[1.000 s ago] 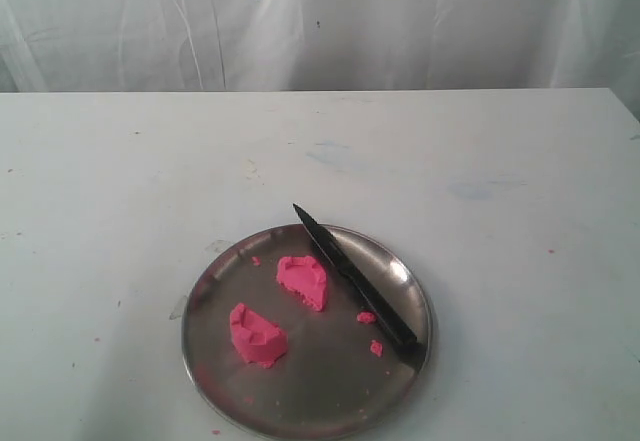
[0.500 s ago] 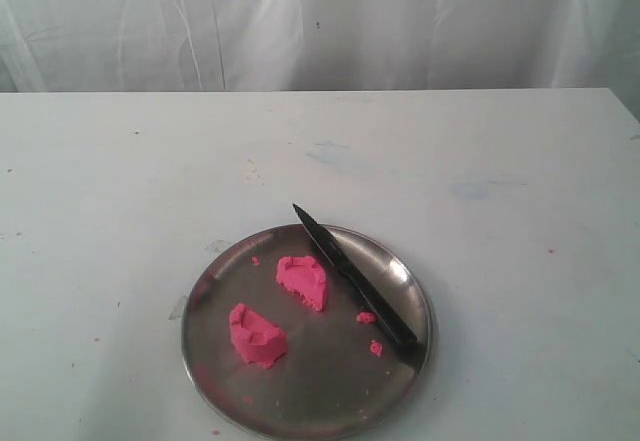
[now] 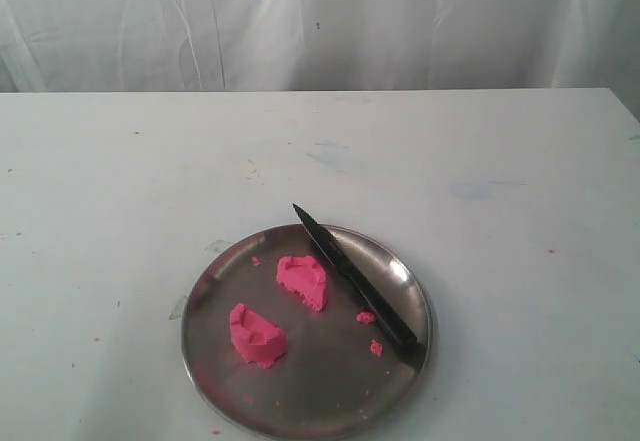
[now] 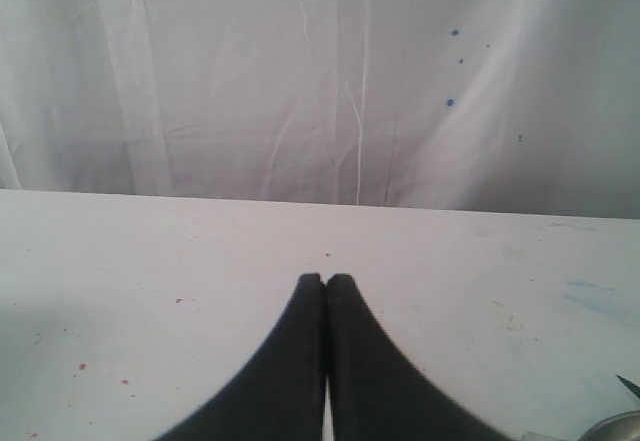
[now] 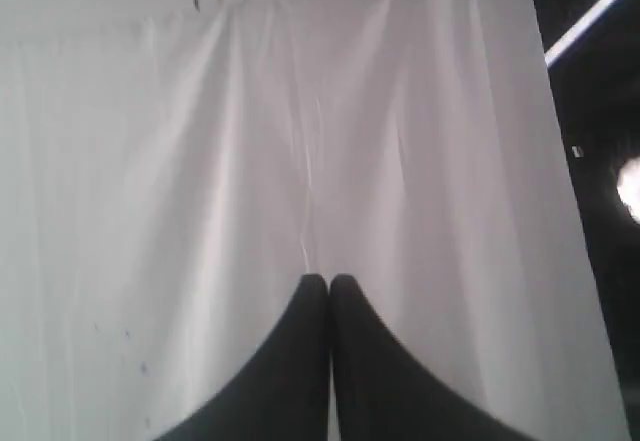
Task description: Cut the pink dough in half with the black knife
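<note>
Dough (image 3: 301,281) in 2 chunks mid-plate (image 3: 222,271), knife (image 3: 355,281) across plate's right side w/ tip past far rim, table (image 3: 480,161) bare around, left gripper (image 4: 326,280) & right gripper (image 5: 329,281) pinched closed, empty.

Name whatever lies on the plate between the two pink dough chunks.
Nothing: in the exterior view, only bare plate separates the upper chunk from the lower chunk. The black knife lies on the upper chunk's right side.
</note>
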You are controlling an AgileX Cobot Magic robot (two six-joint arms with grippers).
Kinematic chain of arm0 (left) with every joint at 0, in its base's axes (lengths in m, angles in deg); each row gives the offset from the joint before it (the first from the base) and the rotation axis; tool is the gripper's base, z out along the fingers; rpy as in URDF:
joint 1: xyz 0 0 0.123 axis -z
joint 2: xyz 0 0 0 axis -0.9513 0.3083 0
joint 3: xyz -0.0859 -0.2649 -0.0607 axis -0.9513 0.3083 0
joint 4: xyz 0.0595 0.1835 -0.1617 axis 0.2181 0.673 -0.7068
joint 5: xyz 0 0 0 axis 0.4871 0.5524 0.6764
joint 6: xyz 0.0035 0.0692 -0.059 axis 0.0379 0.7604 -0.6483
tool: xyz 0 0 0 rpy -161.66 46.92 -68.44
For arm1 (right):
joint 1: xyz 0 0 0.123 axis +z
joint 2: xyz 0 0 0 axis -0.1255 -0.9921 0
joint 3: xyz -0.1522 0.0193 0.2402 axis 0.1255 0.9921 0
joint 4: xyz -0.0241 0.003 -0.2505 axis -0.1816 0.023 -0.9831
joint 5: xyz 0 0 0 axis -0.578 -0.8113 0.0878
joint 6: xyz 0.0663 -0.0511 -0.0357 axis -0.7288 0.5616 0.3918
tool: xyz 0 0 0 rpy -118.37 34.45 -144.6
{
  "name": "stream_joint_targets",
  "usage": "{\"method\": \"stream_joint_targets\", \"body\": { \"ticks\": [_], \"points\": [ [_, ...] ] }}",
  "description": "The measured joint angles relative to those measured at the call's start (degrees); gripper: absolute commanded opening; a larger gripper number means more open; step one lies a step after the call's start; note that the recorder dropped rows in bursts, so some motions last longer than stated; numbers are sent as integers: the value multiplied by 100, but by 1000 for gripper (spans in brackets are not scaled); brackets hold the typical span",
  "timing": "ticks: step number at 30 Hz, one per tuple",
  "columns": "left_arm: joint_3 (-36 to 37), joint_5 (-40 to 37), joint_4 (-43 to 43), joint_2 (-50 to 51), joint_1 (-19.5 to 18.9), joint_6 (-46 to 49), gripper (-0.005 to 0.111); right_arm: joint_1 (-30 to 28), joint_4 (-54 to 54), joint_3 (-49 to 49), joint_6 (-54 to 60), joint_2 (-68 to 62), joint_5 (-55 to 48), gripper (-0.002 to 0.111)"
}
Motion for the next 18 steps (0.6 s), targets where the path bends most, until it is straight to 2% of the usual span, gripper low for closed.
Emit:
{"method": "stream_joint_targets", "body": {
  "ticks": [4,8,10,15,18],
  "points": [
    [0,0,0,0,0,0,0,0,40,568,101,698,1393,0],
    [0,0,0,0,0,0,0,0,476,1157,445,994,1915,0],
    [0,0,0,0,0,0,0,-9,703,1416,626,994,1578,0],
    [0,0,0,0,0,0,0,-9,1368,2228,866,983,-668,0],
    [0,0,0,0,0,0,0,-9,1470,2752,872,983,-1460,0]
  ]
}}
